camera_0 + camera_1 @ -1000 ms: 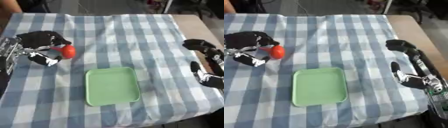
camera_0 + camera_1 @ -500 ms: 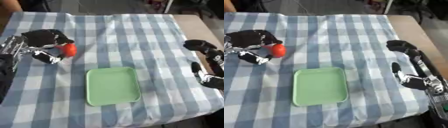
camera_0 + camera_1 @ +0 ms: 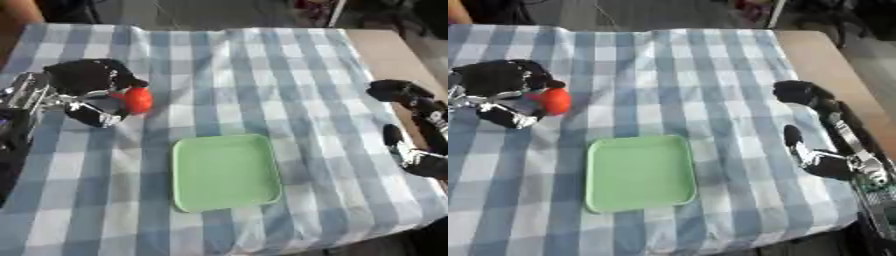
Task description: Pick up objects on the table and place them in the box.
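A small red-orange ball (image 3: 137, 100) is held in my left hand (image 3: 86, 80) at the left of the table, fingers and thumb curled round it, a little above the checked cloth. A shallow light green tray (image 3: 225, 171) lies flat in the middle, to the right of and nearer than that hand. My right hand (image 3: 815, 160) rests near the table's right edge, fingers relaxed, holding nothing.
A blue and white checked cloth (image 3: 245, 75) covers the table. Bare brown tabletop (image 3: 824, 55) shows at the far right. A person's arm (image 3: 17, 12) shows at the far left corner.
My left hand has moved slightly with the red ball in it. The right hand has stayed put. The camera has shifted a little.
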Controlling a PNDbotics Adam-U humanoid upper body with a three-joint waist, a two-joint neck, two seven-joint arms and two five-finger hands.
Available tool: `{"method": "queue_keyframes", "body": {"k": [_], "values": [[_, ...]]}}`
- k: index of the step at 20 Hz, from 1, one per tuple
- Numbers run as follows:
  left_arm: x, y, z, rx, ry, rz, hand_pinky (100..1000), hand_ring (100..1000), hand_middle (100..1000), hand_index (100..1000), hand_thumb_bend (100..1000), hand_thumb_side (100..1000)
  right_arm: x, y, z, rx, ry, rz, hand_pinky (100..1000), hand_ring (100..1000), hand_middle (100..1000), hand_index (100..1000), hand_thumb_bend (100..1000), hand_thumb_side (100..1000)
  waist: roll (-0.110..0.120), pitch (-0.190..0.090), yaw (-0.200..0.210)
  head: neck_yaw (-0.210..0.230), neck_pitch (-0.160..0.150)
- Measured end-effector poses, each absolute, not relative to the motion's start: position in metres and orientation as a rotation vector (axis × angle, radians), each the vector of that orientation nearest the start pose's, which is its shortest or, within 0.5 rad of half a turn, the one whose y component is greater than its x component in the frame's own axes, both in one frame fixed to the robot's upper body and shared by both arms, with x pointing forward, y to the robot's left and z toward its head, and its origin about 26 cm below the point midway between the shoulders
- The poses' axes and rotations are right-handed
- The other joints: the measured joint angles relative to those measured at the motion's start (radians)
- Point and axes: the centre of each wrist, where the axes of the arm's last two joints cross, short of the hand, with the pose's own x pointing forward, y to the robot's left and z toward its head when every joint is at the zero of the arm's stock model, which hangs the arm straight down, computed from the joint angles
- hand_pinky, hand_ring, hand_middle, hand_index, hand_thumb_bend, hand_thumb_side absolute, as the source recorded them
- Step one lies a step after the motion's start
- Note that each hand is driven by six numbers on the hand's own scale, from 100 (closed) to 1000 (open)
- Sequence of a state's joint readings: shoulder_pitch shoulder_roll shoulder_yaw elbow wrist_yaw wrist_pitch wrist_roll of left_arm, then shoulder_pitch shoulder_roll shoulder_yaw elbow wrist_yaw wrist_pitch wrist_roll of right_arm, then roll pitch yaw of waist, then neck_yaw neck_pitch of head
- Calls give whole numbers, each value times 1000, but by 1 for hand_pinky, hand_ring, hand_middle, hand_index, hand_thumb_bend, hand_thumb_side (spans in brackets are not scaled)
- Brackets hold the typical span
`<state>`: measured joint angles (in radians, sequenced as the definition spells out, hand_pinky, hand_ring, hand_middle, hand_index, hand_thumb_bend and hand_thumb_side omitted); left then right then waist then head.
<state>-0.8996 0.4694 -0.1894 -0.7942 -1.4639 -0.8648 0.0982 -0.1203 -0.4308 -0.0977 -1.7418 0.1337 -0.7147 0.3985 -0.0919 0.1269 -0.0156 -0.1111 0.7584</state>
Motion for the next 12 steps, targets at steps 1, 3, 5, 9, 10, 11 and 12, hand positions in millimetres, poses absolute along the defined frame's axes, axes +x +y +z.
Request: {"method": "queue_keyframes", "body": {"k": [1, 3, 5, 9, 10, 11, 12], "values": [[477, 308, 147, -1061, 1863, 2593, 910, 835, 735, 1000, 531, 443, 300, -345, 112, -242, -2307, 1119, 836, 839, 863, 848, 100, 446, 0, 0, -1, 2, 0], [477, 308, 147, -1067, 1857, 2588, 904, 825, 688, 1000, 531, 435, 300, -345, 112, -241, -2307, 1119, 836, 839, 862, 847, 100, 445, 0, 1, -1, 5, -1], [477, 308, 147, -1073, 1851, 2583, 902, 821, 662, 1000, 530, 432, 300, -345, 112, -241, -2307, 1119, 836, 839, 862, 846, 100, 444, 0, 2, -2, 5, -5], [477, 308, 146, -1081, 1842, 2577, 900, 813, 618, 976, 528, 429, 301, -345, 113, -242, -2311, 1119, 836, 839, 862, 846, 100, 444, 0, 4, -2, 6, -7], [477, 309, 145, -1082, 1842, 2577, 899, 808, 592, 952, 528, 429, 301, -345, 113, -242, -2311, 1119, 836, 839, 862, 846, 100, 444, 0, 4, -2, 6, -7], [477, 309, 145, -1084, 1839, 2576, 899, 807, 586, 946, 528, 428, 301, -345, 113, -242, -2311, 1119, 836, 839, 862, 846, 100, 444, 0, 4, -2, 6, -7], [477, 309, 144, -1085, 1839, 2575, 898, 798, 552, 907, 523, 428, 301, -345, 113, -241, -2311, 1119, 836, 840, 862, 846, 100, 443, 0, 4, -2, 6, -7]]}}
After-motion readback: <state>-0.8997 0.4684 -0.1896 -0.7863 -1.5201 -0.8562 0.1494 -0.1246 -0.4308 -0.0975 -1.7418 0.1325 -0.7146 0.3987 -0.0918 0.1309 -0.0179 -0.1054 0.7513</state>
